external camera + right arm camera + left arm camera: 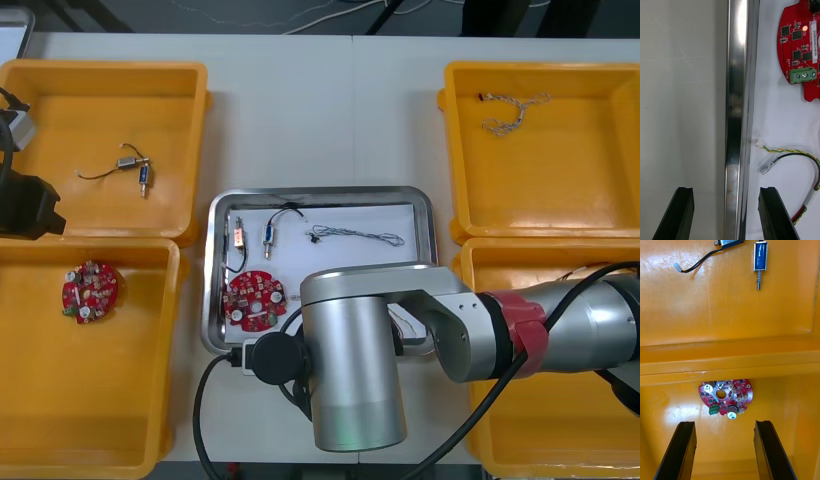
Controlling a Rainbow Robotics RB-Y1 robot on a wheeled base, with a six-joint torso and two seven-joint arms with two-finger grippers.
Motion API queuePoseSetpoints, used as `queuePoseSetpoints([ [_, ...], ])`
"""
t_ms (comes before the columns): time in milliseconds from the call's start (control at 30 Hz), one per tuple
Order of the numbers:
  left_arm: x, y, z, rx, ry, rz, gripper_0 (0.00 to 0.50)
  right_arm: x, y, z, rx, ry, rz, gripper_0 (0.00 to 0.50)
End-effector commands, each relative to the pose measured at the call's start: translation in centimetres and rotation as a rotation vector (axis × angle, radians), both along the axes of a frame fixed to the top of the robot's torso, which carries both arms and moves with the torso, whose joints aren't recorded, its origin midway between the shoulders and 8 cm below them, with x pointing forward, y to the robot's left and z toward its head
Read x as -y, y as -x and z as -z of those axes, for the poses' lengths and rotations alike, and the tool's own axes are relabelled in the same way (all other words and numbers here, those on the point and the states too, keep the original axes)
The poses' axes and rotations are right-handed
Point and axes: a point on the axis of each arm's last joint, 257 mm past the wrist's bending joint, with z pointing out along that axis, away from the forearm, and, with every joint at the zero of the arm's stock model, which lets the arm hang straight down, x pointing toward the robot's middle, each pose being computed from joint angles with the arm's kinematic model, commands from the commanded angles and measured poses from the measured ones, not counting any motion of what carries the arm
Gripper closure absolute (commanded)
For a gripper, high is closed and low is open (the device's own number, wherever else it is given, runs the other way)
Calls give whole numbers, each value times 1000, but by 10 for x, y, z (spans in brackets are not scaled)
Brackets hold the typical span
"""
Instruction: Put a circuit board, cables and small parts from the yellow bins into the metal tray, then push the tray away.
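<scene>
Black right fingers wide astride tray

Print on the boards and a tag, some of it legible

The red circuit board in the metal tray has a row of white characters along its edge and a short white word beside its green terminal block, the word reading "MOTOR". In the front view this board lies at about 8 o'clock in the tray. A small orange label at about 10 o'clock carries dark marks that cannot be read. On the second red circuit board, in a yellow bin, any print is too small to tell.
</scene>
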Motion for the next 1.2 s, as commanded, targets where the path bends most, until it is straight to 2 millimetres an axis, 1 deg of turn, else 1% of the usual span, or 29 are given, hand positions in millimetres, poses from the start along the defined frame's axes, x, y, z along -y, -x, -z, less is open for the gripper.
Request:
queuePoseSetpoints([
  [33,-19,1,-17,37,-81,38,48,-22,0,-3,27,1,-70,0],
  [500,-19,1,-17,37,-81,38,46,-28,-6,16,49,-5,-63,0],
  [967,-19,1,-17,37,-81,38,48,-25,-5,22,43,-7,-52,4],
  [1000,-19,1,-17,37,-81,38,47,-25,-4,23,43,-6,-56,23],
  [1067,-19,1,-17,37,-81,38,46,-24,-5,24,45,-6,-52,121],
  [1133,-19,1,-17,37,-81,38,46,-23,-6,24,43,-9,-44,371],
  [1200,-19,1,-17,37,-81,38,48,-21,-7,25,44,-7,-39,450],
])
